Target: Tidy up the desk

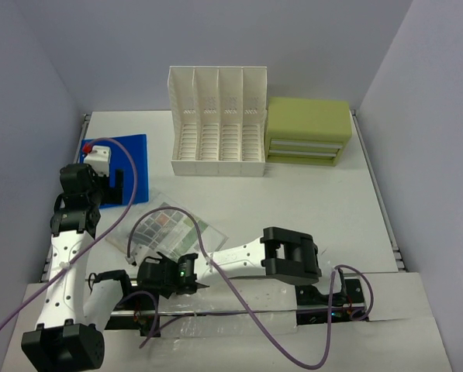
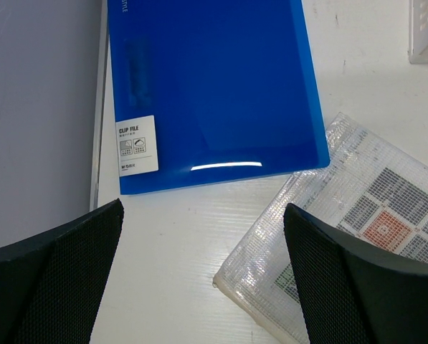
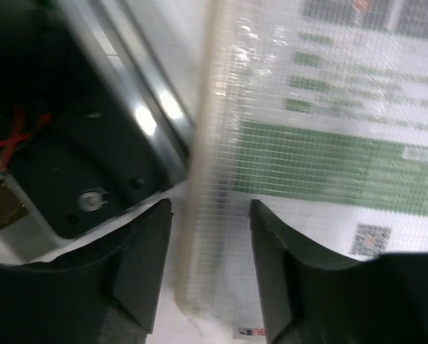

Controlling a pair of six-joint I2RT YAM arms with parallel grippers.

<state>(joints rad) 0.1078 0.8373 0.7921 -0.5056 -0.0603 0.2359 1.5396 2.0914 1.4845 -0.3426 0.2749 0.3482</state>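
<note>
The desk (image 1: 316, 201) is a wide white top. On it lies a clear mesh pouch (image 1: 173, 229) holding a printed sheet, left of centre. Behind it, at the left, lies a blue clip file (image 1: 130, 159). My left gripper (image 1: 107, 186) hovers open; in its wrist view the gripper (image 2: 203, 287) is over bare desk, with the clip file (image 2: 214, 86) ahead and the pouch (image 2: 364, 208) at right. My right gripper (image 1: 147, 273) reaches left along the near edge. Its jaws (image 3: 210, 272) straddle the pouch's (image 3: 307, 129) seamed edge with gaps on both sides, open.
A white slotted file rack (image 1: 218, 124) stands at the back centre, with a green drawer box (image 1: 307, 130) beside it on the right. The desk's metal rail (image 3: 138, 107) and black arm mounts run just beside the right gripper. Purple cables (image 1: 239, 298) loop over the near edge.
</note>
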